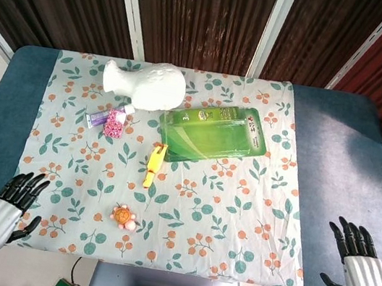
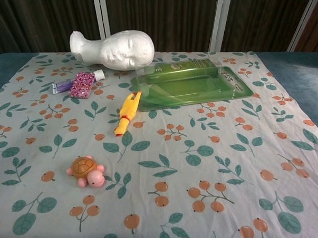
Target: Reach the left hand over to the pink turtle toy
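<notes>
The pink turtle toy (image 1: 123, 217) (image 2: 87, 171), with a brown shell, lies on the floral cloth near the table's front edge, touched by nothing. My left hand (image 1: 5, 212) sits at the front left corner of the table, well left of the turtle, fingers spread and empty. Off the table's front right corner my right hand (image 1: 359, 266) is held with fingers apart, holding nothing. Neither hand shows in the chest view.
A yellow rubber chicken (image 1: 153, 164) (image 2: 126, 113) lies behind the turtle. Further back are a green plastic package (image 1: 212, 133) (image 2: 189, 80), a white foam head (image 1: 146, 83) (image 2: 112, 48) and a pink and purple tube (image 1: 110, 120) (image 2: 78, 84).
</notes>
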